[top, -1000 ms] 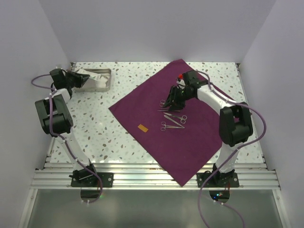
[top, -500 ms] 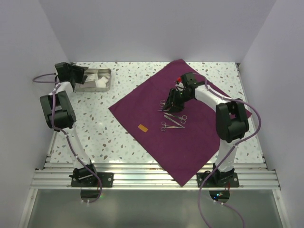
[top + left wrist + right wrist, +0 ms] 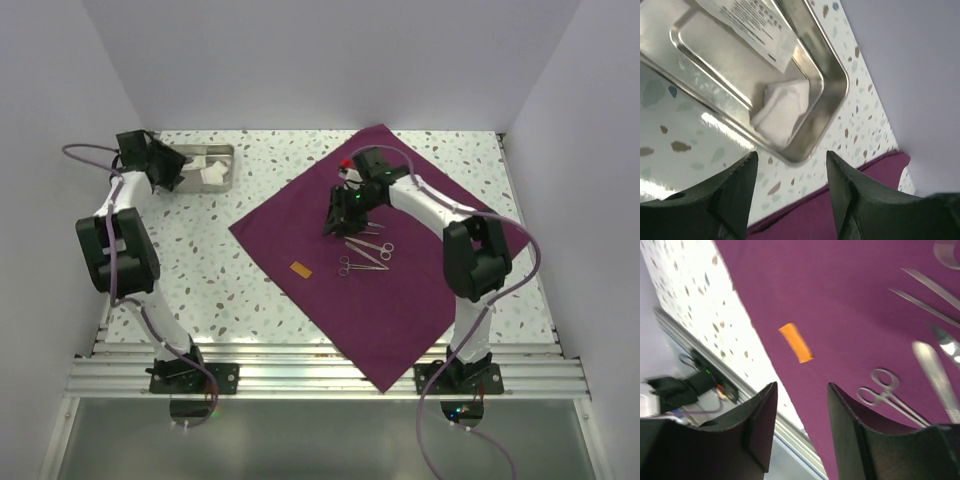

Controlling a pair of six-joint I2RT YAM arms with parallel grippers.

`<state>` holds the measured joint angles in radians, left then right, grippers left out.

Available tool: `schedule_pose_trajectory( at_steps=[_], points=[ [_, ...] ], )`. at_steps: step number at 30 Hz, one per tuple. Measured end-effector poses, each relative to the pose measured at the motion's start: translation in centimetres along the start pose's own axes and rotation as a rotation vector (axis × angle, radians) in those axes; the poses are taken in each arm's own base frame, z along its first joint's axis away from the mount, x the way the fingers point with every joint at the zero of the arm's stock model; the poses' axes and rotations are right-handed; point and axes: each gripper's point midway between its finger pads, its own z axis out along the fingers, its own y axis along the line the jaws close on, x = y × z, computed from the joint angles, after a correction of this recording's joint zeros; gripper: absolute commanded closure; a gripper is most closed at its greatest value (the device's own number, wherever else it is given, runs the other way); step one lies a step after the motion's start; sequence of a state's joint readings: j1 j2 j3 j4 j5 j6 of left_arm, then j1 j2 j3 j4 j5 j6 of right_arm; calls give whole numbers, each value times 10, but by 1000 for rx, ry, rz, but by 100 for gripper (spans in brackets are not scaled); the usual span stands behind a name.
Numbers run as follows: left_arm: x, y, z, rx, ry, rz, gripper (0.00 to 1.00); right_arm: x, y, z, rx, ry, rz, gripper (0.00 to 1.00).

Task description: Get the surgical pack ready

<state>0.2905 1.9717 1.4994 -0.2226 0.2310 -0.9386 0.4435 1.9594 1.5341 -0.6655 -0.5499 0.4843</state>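
The surgical pack (image 3: 420, 300) is a purple cloth spread flat as a diamond-shaped sheet across the table's middle and right. Several steel instruments (image 3: 365, 252) and a small orange strip (image 3: 299, 270) lie on it. My right gripper (image 3: 332, 224) hovers open above the cloth, just left of the instruments. In the right wrist view its jaws (image 3: 802, 386) are empty, above the orange strip (image 3: 796, 342) and a pair of forceps (image 3: 890, 390). My left gripper (image 3: 172, 172) stands open and empty at the metal tray (image 3: 231, 165); its wrist view (image 3: 791, 155) shows the cloth's edge (image 3: 840, 210) below.
The tray (image 3: 837, 85) at the back left holds a folded white gauze (image 3: 782, 112) and a printed paper packet (image 3: 750, 25). White walls close in the back and both sides. An aluminium rail (image 3: 320, 365) runs along the near edge.
My left gripper has gone from shut to open by the tray, and its arm has shifted. My right gripper has moved left over the cloth, away from the instruments.
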Motion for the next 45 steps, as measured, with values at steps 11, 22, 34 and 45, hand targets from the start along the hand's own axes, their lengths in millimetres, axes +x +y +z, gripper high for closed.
schedule_pose_trajectory(
  at_steps=[11,22,34,45],
  points=[
    [158,30,-149,66,171,408,42,67,37,64,157,165,-365,48],
    [198,75,-205,75,228,476,43,95,1,78,268,169,-170,59],
    [219,85,-210,78,302,495,43,97,0,85,143,49,161,66],
    [227,77,-207,87,343,531,43,82,10,93,27,-14,334,68]
  ],
)
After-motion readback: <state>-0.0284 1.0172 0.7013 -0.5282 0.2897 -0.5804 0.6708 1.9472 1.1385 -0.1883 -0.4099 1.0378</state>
